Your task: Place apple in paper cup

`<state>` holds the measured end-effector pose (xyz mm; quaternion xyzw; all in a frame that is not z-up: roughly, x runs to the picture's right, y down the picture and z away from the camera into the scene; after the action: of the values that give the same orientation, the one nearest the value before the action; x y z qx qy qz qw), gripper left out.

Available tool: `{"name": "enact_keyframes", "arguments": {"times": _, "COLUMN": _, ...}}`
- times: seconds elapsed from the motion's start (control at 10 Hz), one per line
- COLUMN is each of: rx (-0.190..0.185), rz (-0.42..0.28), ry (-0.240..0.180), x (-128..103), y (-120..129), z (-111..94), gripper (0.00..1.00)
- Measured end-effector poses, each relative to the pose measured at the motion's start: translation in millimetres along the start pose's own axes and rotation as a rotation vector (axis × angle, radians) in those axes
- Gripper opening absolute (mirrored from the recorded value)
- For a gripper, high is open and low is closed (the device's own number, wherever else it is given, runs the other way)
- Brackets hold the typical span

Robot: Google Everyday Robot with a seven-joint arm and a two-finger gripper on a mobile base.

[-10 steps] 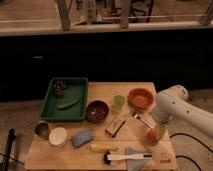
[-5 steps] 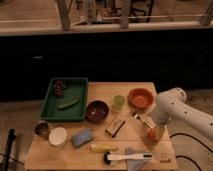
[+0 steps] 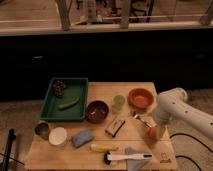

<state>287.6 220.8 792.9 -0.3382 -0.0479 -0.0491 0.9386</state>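
Note:
The apple [image 3: 153, 132] is a small orange-red fruit near the table's right edge, below the orange bowl. My gripper [image 3: 148, 125] reaches down from the white arm [image 3: 175, 107] at the right and sits right at the apple's upper right side. The paper cup [image 3: 58, 136] is a small white cup at the table's front left, far from the gripper, standing upright with its pale inside showing.
A dark metal cup [image 3: 42, 129], green tray [image 3: 66, 99] with cucumber and grapes, dark bowl [image 3: 97, 111], green cup [image 3: 118, 102], orange bowl [image 3: 140, 98], blue sponge [image 3: 82, 137], snack bar [image 3: 115, 127], banana [image 3: 103, 147] and brush [image 3: 125, 157] stand on the wooden table [image 3: 102, 92].
The arm and gripper have shifted slightly at the apple; the objects on the table have stayed in place.

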Motion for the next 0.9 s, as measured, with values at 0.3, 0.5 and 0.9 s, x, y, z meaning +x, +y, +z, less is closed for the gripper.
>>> {"name": "enact_keyframes", "arguments": {"times": 0.3, "rx": 0.005, "rz": -0.013, "ry": -0.017, "x": -3, "y": 4, "z": -1, "gripper": 0.8}}
{"name": "enact_keyframes", "arguments": {"times": 0.5, "rx": 0.004, "rz": -0.015, "ry": -0.028, "x": -3, "y": 7, "z": 0, "gripper": 0.8}}
{"name": "enact_keyframes", "arguments": {"times": 0.9, "rx": -0.007, "rz": -0.011, "ry": -0.046, "x": 3, "y": 13, "z": 9, "gripper": 0.8}}
